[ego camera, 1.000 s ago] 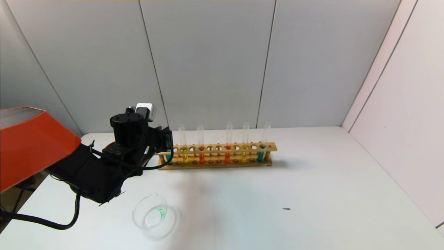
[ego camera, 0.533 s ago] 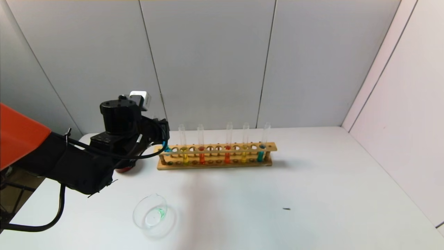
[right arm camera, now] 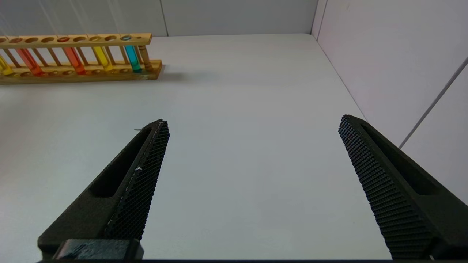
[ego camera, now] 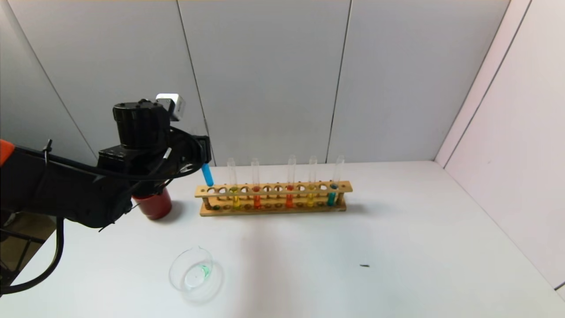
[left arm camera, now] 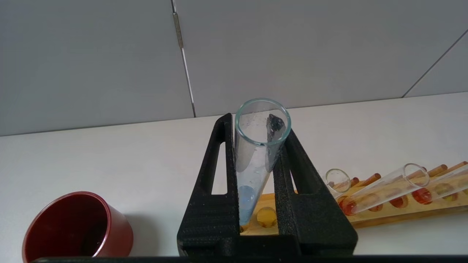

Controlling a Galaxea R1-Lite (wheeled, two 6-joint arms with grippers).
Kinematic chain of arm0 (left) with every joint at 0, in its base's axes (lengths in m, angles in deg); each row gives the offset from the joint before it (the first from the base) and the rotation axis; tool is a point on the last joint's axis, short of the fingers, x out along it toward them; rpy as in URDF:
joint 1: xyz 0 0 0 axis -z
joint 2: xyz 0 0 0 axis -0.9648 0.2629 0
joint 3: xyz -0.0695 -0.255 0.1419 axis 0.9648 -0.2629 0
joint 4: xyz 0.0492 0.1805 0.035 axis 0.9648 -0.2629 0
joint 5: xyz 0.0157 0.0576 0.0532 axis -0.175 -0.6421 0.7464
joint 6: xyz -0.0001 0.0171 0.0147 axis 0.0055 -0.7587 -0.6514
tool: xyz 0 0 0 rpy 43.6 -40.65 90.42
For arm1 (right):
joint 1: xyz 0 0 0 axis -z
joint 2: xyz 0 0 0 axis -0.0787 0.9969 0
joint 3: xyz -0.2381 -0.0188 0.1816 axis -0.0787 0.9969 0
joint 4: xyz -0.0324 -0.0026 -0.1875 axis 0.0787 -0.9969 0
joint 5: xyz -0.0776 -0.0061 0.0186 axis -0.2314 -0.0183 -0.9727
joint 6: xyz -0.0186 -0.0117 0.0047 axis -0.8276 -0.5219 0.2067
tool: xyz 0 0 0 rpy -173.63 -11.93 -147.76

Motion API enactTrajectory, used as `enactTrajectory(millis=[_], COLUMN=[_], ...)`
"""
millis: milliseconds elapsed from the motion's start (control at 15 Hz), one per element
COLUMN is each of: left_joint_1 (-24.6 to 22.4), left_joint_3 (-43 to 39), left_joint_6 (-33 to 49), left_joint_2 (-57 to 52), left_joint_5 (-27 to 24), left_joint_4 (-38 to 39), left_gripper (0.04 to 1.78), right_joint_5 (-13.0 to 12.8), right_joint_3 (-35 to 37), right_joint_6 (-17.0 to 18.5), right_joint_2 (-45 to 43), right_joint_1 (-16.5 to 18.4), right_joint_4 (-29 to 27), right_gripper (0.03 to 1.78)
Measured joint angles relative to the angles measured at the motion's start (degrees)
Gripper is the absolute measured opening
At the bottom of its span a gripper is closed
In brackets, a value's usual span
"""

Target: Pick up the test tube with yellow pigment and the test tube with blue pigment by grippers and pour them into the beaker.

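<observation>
My left gripper [ego camera: 204, 151] is shut on the test tube with blue pigment [ego camera: 207, 175]. It holds the tube tilted in the air just above the left end of the wooden rack [ego camera: 348, 187]. In the left wrist view the tube [left arm camera: 256, 157] sits between the black fingers [left arm camera: 215, 204], blue liquid at its base. A test tube with yellow pigment [ego camera: 234, 195] stands in the rack, another [ego camera: 311, 194] further right. The beaker [ego camera: 190, 252] is on the table front left, with a green trace inside. My right gripper [right arm camera: 253, 121] hangs open over bare table.
A dark red cup [ego camera: 153, 204] stands left of the rack, under my left wrist. The rack also holds two orange-red tubes [ego camera: 257, 196] and a second blue one [ego camera: 332, 195]. A small dark speck [ego camera: 364, 266] lies on the table. Walls close in at the back and right.
My left gripper has risen with the blue tube, pulling it out of the rack's end hole. The red cup now shows.
</observation>
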Motion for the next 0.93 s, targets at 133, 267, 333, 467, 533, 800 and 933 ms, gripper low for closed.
enactTrajectory(millis=[133,267,333,467,533,800,933], left_joint_1=[0.0,0.0,0.02,0.2,0.27,0.48,0.52], left_joint_3=[1.96,3.45,3.94,4.35,4.39,3.17,1.4], left_joint_6=[-0.02,-0.07,-0.33,-2.22,-3.27,-4.89,-5.96], left_joint_2=[-1.74,-3.94,-5.68,-9.84,-12.4,-22.19,-27.32], left_joint_5=[0.02,0.06,0.22,0.59,0.85,1.05,0.74], left_joint_4=[-3.8,-8.13,-10.68,-16.57,-19.76,-31.59,-36.52], left_gripper=[0.32,0.32,0.32,0.32,0.32,0.32,0.32], right_joint_5=[0.02,0.0,0.0,0.0,0.0,0.0,0.0], right_joint_3=[0.0,-0.02,-0.02,-0.05,-0.05,-0.05,-0.02], right_joint_6=[0.0,0.0,0.0,0.0,0.0,0.0,-0.02], right_joint_2=[0.0,0.0,0.0,0.0,0.0,0.0,0.0], right_joint_1=[0.0,0.0,0.0,0.0,0.0,0.0,0.0], right_joint_4=[0.0,0.0,0.0,0.02,0.0,0.0,0.0], right_gripper=[1.7,1.7,1.7,1.7,1.7,1.7,1.7])
